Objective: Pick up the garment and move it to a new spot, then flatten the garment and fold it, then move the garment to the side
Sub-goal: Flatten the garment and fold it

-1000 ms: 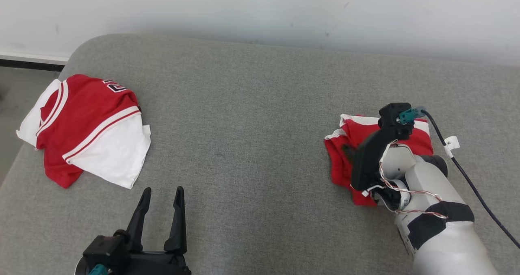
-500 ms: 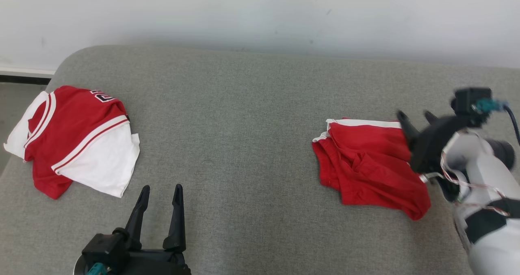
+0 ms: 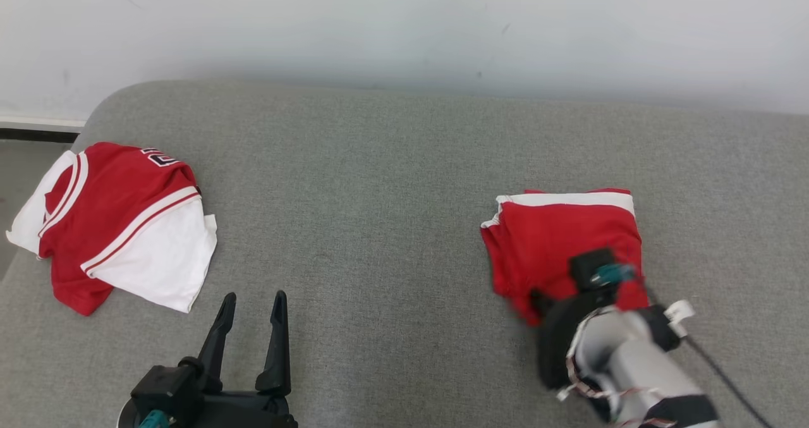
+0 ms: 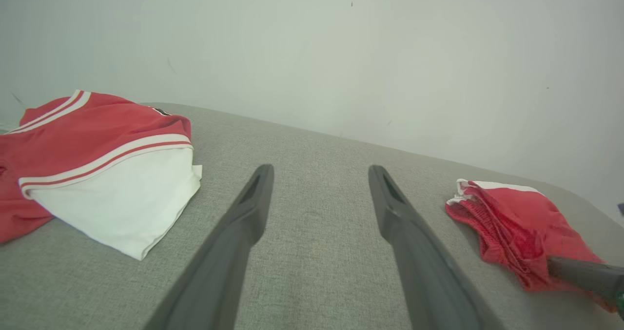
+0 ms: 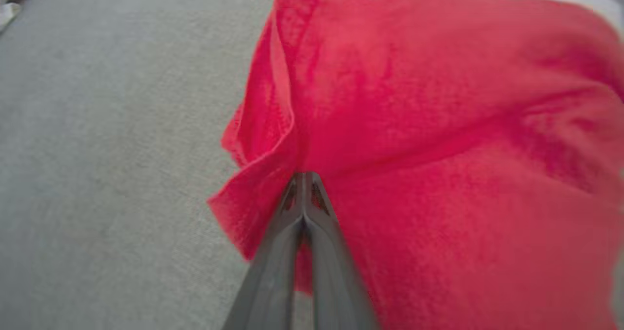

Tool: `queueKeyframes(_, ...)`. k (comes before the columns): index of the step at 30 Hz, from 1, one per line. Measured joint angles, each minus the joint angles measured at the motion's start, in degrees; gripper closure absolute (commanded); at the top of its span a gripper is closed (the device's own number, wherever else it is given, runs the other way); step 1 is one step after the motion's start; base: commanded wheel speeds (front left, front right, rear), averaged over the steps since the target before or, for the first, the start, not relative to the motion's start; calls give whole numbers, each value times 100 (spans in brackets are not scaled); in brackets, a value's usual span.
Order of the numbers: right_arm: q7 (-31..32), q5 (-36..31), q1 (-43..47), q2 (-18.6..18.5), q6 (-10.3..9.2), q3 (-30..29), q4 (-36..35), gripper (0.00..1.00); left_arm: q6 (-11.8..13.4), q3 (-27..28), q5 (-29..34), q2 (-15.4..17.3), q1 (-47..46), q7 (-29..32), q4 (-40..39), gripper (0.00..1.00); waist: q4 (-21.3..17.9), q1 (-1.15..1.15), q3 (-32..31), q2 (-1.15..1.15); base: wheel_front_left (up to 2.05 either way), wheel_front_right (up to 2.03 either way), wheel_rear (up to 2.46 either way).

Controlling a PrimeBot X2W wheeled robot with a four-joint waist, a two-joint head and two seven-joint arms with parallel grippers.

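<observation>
L gripper: nearest, raised over grey cushion. Fingers spread wide, nothing betw. them.

R gripper: fingers pressed tight together, tips buried in a fold at near-left corner of red shorts. Reads as a pinch on cloth, since wrinkles run in to the tips.

Shorts lie folded on cushion, mostly ahead and to R of R gripper's tips, white band at far edge. They sit well off to R of L gripper.

Handling (est.): light, thin, fully limp, several layers stacked. One-corner pull prob. drags top layer and opens the fold. Better hold is a pinch thru all layers at folded edge, moved low. Cushion weave looks grippy, so expect drag.

Beyond L gripper, to its L: red/white jersey, well apart from shorts.

Writing: black-outlined chars at jersey's far fold, cut off, unreadable. Small white tag by R wrist, no legible text. No brand made out.
</observation>
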Motion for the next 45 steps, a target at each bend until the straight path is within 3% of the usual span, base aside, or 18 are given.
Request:
queueKeyframes(10, 21, 760, 374, 333, 0, 1415, -259, 100, 2, 79, 3, 0, 91, 1, 41, 0, -45, 0, -168, 0, 0, 0, 0)
queueKeyframes(17, -740, 1366, 398, 331, 0, 1216, -1051, 100, 80, 221, 49, -1, 197, 0, 92, 0, -297, 0, -303, 0, 0, 0, 0)
queueKeyframes(18, -861, 1383, 422, 320, 0, 1124, -1144, 58, 90, 255, 53, -1, 199, 0, 101, 0, -343, 0, -327, 0, 0, 0, 0)
queueKeyframes(19, -988, 1380, 463, 292, 0, 1016, -1252, 0, 92, 287, 67, 0, 202, 0, 111, 0, -393, 0, -353, 0, 0, 0, 0)
queueKeyframes(27, -1918, 934, 1017, 8, 0, 63, -1920, 0, 42, 542, 287, -1, 205, 1, 63, 0, -843, 0, -534, 0, 0, 0, 0)
queueKeyframes(33, -2185, 622, 1413, -134, 0, -637, -2054, 0, 70, 687, 352, 0, 211, 0, 90, 0, -1153, 0, -641, 0, 0, 0, 0)
queueKeyframes(45, -2366, 649, 1690, -547, 0, -776, -1941, 0, 132, 814, 558, -1, 297, 1, 396, 0, -1498, 0, -789, 0, 0, 0, 0)
